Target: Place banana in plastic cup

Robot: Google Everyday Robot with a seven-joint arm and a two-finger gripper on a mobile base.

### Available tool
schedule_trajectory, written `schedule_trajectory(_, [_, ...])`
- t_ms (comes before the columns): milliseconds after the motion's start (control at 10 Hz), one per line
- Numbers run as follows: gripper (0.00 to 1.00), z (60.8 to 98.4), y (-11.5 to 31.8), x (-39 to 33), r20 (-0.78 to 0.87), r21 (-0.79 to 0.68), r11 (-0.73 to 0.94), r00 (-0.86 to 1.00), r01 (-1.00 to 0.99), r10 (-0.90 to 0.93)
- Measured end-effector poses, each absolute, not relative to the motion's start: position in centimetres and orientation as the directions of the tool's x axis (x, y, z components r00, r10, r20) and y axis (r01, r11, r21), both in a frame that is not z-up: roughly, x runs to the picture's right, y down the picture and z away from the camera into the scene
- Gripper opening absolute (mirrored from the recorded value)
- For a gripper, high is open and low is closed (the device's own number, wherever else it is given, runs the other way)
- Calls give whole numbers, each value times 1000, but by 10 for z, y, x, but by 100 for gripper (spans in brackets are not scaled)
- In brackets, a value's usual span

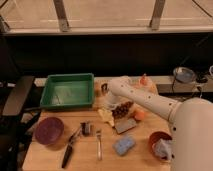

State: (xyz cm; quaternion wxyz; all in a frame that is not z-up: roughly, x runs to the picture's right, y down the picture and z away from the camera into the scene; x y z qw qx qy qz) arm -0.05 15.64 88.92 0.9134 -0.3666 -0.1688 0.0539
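the gripper [107,103] sits low at three o'clock of the green tray [67,77], over the banana [106,117]; its state i cannot tell. the red bowl [151,139] holds a pale crumpled wad [163,148].

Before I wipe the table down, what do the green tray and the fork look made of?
Green tray: likely plastic, uniform matte colour, moulded rim. Fork: probably metal, thin and pale grey. The gripper sits just right of the tray.

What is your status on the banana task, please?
Gripper low over table centre, right above the banana. Banana lies on the table, grape bunch beside it. Plastic cup visible, just right of the green tray.
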Motion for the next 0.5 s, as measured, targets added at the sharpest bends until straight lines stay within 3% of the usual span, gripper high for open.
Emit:
schedule_trajectory(300, [14, 887, 159, 2, 274, -690, 724, 934, 26, 227])
schedule_trajectory(500, [1, 881, 153, 4, 287, -677, 735, 929, 26, 232])
